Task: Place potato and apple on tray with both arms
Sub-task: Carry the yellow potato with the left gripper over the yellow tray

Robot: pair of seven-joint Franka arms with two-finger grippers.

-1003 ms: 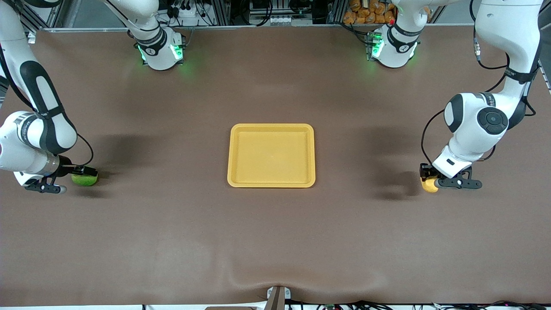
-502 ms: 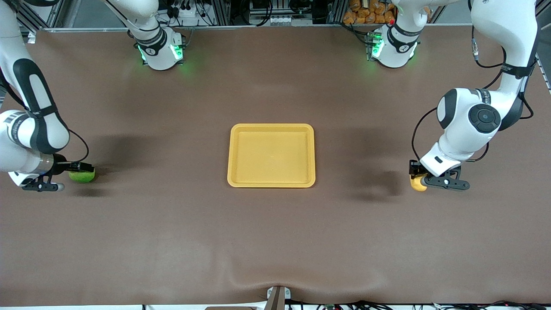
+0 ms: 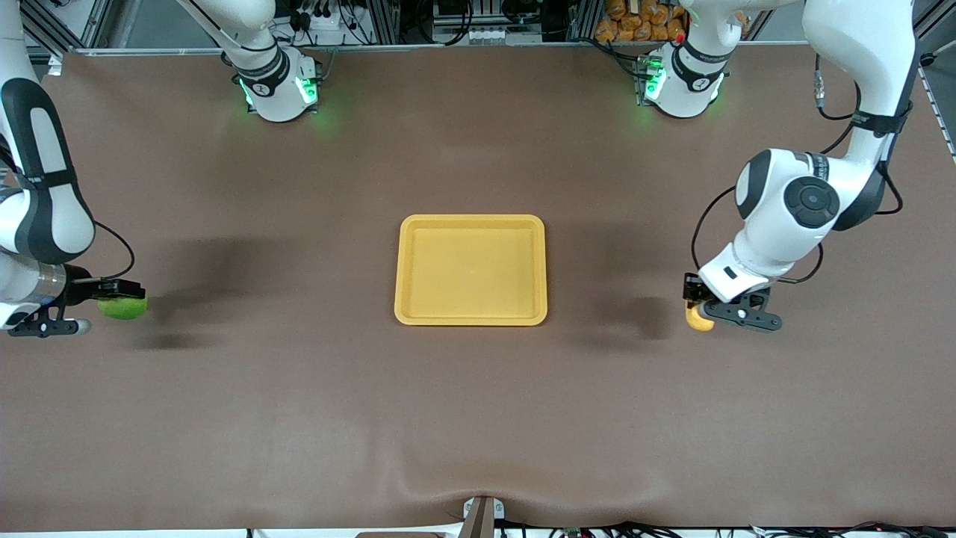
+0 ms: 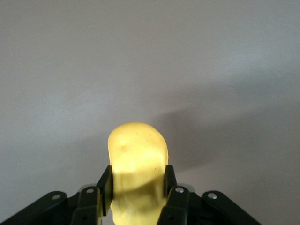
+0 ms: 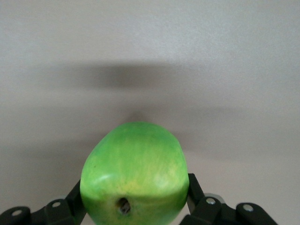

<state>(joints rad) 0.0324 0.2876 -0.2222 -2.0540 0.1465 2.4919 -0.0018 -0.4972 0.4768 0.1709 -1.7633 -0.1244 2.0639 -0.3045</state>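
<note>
Left gripper — over bare table toward the left arm's end, well apart from the tray. Fingers clamped on the potato, one on each flank. In the left wrist view the potato's rounded end sticks out past the fingertips; its shadow falls on the brown surface below, so it is lifted clear of the table.

Right gripper — over bare table toward the right arm's end, also well apart from the tray. Fingers clamped on the apple. The right wrist view shows the apple filling the gap between the fingers, dark stem dimple turned toward the camera, a blurred shadow on the table beneath it. In the front view a separate shadow lies on the table below the fruit, so it too hangs free of the surface.

Tray: flat on the middle of the table, yellow, low rim, nothing on it. It lies between the two grippers, roughly level with both in the front view.

Two other arms' ends sit along the table's top edge in the front view, green lights lit at each end.
</note>
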